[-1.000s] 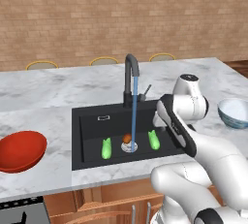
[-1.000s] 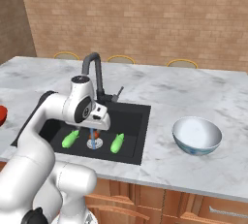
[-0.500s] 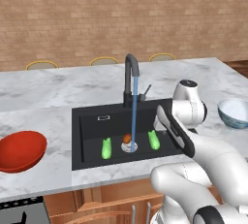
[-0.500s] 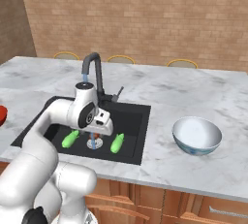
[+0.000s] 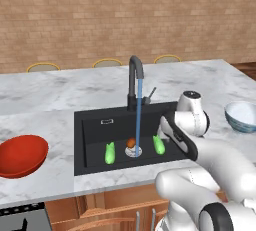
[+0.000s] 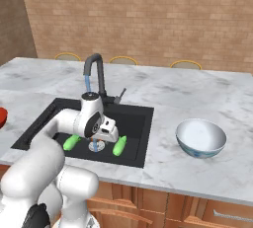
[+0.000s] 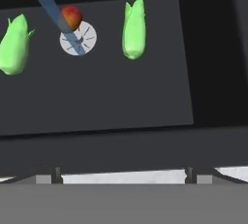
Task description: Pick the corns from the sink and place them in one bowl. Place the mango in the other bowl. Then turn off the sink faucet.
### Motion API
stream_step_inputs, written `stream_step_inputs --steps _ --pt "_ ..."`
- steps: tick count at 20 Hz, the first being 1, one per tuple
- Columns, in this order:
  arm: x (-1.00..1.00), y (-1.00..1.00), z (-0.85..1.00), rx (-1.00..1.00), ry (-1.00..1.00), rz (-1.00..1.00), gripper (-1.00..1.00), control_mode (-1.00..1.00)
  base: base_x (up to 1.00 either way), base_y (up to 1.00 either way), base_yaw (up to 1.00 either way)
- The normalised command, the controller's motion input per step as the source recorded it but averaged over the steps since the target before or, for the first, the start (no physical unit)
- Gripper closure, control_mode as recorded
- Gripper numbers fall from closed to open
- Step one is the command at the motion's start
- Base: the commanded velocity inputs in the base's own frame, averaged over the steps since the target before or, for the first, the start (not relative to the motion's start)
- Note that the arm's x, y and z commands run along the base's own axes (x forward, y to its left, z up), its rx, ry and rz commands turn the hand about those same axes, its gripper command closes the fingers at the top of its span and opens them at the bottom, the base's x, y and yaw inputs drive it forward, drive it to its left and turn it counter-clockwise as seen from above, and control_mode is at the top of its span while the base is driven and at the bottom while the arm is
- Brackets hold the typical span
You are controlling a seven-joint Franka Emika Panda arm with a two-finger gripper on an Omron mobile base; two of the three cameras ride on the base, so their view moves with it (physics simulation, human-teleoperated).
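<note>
My claw (image 7: 123,177) hangs over the near side of the sink (image 5: 92,125), fingers spread as wide as they go and holding nothing. Below me lie both corns. The nearer corn (image 7: 133,29) sits on the black floor to one side of the drain (image 7: 78,39), the other corn (image 7: 14,43) on the far side of it, well apart from the first. The mango (image 7: 71,17) rests at the drain's edge, right where the water stream (image 5: 138,117) lands.

I judge each corn to be light and fairly stiff, its husk smooth and probably slick from the spray. It is long and rounded, so I would take it across the thick middle, fingers on either flank, not along its length where it could swivel or squirt out. The tapered end gives little to hold.

They look bright green, plump at one end and drawn to a leafy point at the other, with a paler tip. The mango is small, oval and orange-red; I expect it to roll readily.

The white bowl (image 6: 201,138) stands on the marble to my right of the sink, the red bowl (image 5: 20,155) well off to my left. The tap (image 5: 134,82) is running.
</note>
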Motion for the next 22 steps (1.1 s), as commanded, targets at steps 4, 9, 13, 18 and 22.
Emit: stream_step_inputs --steps 4,9,13,18,22 --pt "0.43 -0.02 -0.25 0.0 0.0 0.0 -1.0 -1.0 0.0 0.0 0.0" --pt "0.39 -0.1 -0.25 0.0 0.0 0.0 -1.0 -1.0 0.0 0.0 0.0" --pt "0.29 -0.14 -0.25 0.0 0.0 0.0 -1.0 -1.0 0.0 0.0 0.0" --pt "0.3 -0.08 -0.27 0.0 0.0 0.0 -1.0 -1.0 0.0 0.0 0.0" --pt "0.26 0.0 -0.33 0.0 0.0 0.0 -1.0 -1.0 0.0 0.0 0.0"
